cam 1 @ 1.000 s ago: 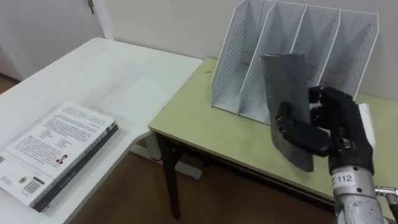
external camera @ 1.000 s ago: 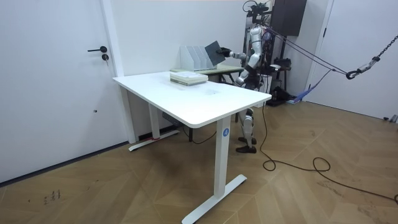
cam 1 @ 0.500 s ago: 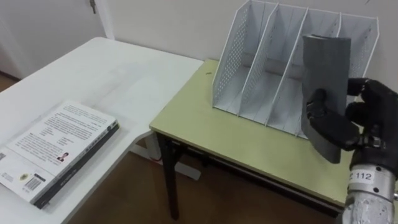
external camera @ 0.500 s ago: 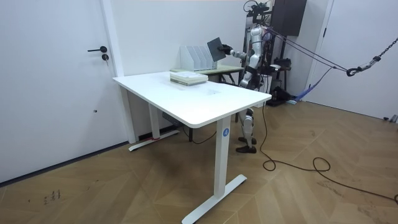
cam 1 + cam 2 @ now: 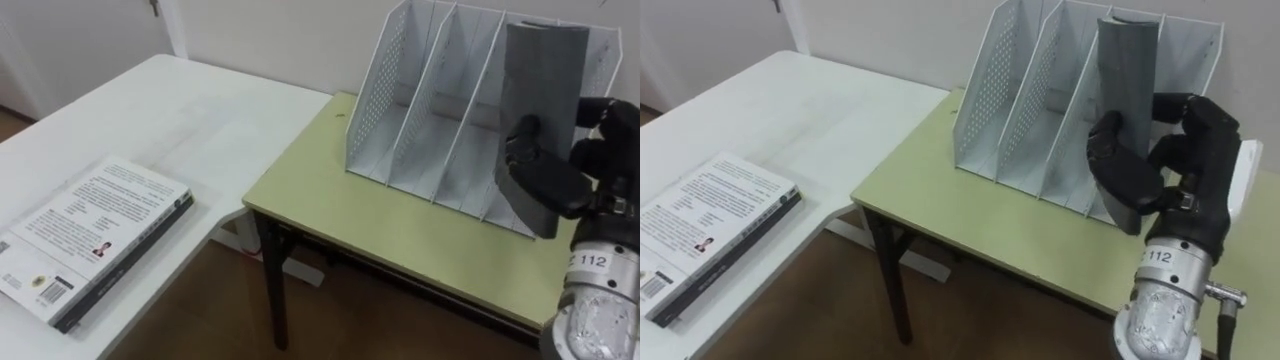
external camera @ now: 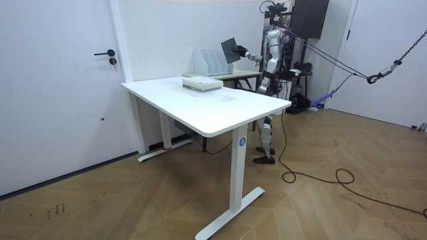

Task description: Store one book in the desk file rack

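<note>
My right hand [image 5: 585,170] [image 5: 1170,165] is shut on a dark grey book [image 5: 540,95] [image 5: 1127,90], thumb across its cover. The book stands upright in the air, in front of the right-hand slots of the white perforated file rack [image 5: 420,100] [image 5: 1030,90]. That rack stands at the back of a yellow-green desk [image 5: 400,220] [image 5: 990,215]. In the room view I stand at that desk, holding the book [image 6: 229,50] up beside the rack [image 6: 210,61].
A second book [image 5: 90,235] [image 5: 705,225] with a white printed cover lies flat on the white table [image 5: 190,120] at my left. The white table runs right up to the desk's left edge. A wall runs right behind the rack.
My right hand has carried the dark book up and to the right, from the rack's middle slots to its right-hand slots, and has stood it more upright.
</note>
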Motion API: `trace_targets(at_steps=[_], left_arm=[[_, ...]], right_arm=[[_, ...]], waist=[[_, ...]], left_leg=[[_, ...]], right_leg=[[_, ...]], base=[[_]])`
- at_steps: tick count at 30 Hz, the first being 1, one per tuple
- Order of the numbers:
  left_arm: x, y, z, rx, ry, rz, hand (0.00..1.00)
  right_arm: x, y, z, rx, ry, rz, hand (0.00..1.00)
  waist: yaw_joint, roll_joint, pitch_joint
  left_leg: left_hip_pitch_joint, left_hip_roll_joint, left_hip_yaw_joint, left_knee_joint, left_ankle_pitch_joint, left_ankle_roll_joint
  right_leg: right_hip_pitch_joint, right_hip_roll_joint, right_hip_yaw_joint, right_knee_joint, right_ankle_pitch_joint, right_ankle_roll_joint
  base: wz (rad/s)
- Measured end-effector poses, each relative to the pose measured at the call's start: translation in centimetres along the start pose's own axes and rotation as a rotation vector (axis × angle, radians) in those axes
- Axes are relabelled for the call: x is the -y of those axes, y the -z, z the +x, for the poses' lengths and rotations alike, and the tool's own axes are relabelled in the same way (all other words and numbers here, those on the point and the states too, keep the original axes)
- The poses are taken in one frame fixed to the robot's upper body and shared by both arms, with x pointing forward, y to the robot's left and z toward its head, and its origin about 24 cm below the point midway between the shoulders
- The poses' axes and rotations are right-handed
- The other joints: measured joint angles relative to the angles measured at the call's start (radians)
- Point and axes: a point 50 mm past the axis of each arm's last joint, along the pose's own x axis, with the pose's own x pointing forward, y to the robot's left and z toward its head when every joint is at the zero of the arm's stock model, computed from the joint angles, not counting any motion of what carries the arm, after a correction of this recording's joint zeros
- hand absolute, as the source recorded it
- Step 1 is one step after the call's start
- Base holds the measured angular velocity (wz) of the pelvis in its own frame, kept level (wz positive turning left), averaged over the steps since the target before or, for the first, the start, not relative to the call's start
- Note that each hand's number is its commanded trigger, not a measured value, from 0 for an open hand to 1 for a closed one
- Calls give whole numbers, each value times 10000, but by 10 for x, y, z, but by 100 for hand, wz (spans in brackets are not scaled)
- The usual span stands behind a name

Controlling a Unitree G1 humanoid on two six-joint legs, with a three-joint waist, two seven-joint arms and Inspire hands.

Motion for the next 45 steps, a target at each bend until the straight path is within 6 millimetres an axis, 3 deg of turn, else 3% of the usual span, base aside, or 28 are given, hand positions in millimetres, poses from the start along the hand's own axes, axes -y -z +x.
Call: trace_targets(at_steps=[6, 9, 12, 15, 23, 28, 32, 41, 45], left_arm=[[-3, 1, 0, -40, -92, -144, 0], [-3, 0, -1, 10, -113, -126, 0], [-6, 1, -2, 2, -198, -182, 0], [-9, 0, -2, 37, -227, -243, 0], [-9, -1, -2, -54, -277, -227, 0], [-11, 0, -2, -157, -245, -236, 0], [-11, -1, -2, -170, -242, -248, 0], [-12, -4, -2, -141, -249, -204, 0], [-12, -5, -2, -108, -260, -182, 0]], right_arm=[[6, -6, 10, 276, 453, 125, 100], [4, -19, 23, 790, 773, 519, 100], [4, -26, 37, 1084, 1222, 624, 100], [7, -32, 50, 1312, 1564, 659, 100], [8, -31, 72, 1067, 1873, 396, 100], [17, -45, 109, 1153, 2686, 65, 100], [19, -49, 112, 1277, 2798, 71, 100], [19, -38, 114, 412, 2735, 498, 100], [17, -36, 125, 130, 2818, 438, 100]], waist=[[-10, -112, 29], [5, -197, 7], [27, -389, -78], [51, -484, -55], [-1, -458, -47], [-7, -428, -51], [6, -436, -45], [46, -530, 15], [32, -554, 22]], left_leg=[[19, -41, -96, -29, 1, 1], [12, -93, -88, -39, 1, 1], [16, -93, -158, -45, 2, 0], [-7, -60, -272, -52, 2, 0], [-186, -51, -400, -58, 3, 3], [-186, -102, -512, -34, 5, 5], [-170, -94, -565, -28, 6, 4], [-186, -86, -695, 51, 6, 5], [-214, -93, -720, 113, 6, 5]], right_leg=[[125, -8, -207, -134, 9, 20], [126, -3, -226, -150, 8, 21], [168, 1, -291, -140, 14, 18], [189, -16, -374, -144, 24, 27], [141, -43, -548, -116, 48, 42], [201, -50, -654, -139, 50, 44], [240, -58, -777, -164, 50, 44], [301, -83, -877, -197, 50, 44], [299, -113, -910, -154, 50, 44]], base=[[6], [1], [6], [9], [6], [5], [3], [1], [1]])
